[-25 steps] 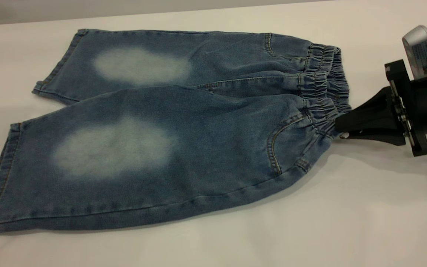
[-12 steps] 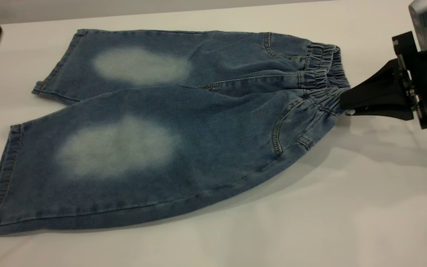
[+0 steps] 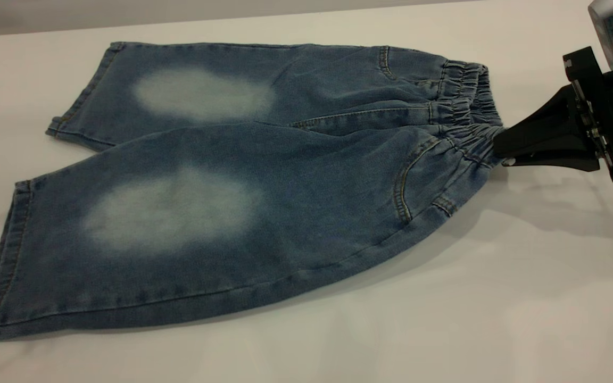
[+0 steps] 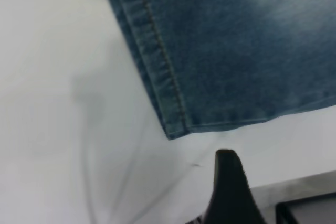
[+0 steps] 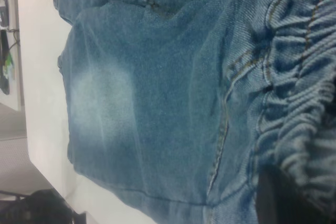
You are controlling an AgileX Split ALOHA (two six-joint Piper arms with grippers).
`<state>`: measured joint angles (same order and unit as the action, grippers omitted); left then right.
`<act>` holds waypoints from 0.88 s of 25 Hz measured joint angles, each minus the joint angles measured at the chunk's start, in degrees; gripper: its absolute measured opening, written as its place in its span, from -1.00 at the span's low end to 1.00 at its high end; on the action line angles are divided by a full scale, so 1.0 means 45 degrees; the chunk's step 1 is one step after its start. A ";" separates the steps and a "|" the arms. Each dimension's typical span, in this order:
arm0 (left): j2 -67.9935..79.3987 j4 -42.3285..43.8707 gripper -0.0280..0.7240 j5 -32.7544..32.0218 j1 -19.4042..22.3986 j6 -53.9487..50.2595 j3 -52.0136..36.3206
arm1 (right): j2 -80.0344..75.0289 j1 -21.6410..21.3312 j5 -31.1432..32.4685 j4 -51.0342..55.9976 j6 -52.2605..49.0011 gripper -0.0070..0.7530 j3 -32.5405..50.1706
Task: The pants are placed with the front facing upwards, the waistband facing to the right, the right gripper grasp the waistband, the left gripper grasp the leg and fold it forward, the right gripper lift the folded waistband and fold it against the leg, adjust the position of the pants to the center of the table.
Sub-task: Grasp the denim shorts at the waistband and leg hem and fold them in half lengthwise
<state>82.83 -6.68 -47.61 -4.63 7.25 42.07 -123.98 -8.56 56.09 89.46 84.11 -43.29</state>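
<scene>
At right edge of exterior view, the right gripper (image 3: 498, 151) pinches the waistband (image 3: 469, 114) of the pants (image 3: 242, 181), arm reaching in level from the right.
Pants lie flat on the table (image 3: 498, 298), bare tabletop near and right; since half a second ago the waistband corner is tugged slightly rightward. Left wrist view: left gripper (image 4: 228, 182) hovers just off the near leg's hem corner, finger state unclear. Right wrist view: gathered waistband clamped.

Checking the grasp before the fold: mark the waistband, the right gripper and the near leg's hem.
waistband (image 3: 463, 106), exterior view: gathered elastic.
right gripper (image 3: 499, 151), exterior view: fingertips shut on the waistband.
near leg's hem (image 3: 6, 255), exterior view: stitched edge at the left.
</scene>
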 joint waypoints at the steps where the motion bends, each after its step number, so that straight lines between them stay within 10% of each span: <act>1: 0.0096 0.0056 0.17 0.0186 0.0000 0.0000 -0.0183 | 0.0000 0.0000 0.0000 0.0000 0.0032 -0.90 0.0000; 22: 0.4623 0.1866 0.17 0.1658 -0.0016 0.0779 -0.0483 | 0.0000 0.0000 -0.0016 -0.0235 0.0227 -0.90 -0.0014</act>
<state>103.64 1.71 -40.15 -4.70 10.75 39.90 -123.98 -8.56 56.02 88.41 85.13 -43.35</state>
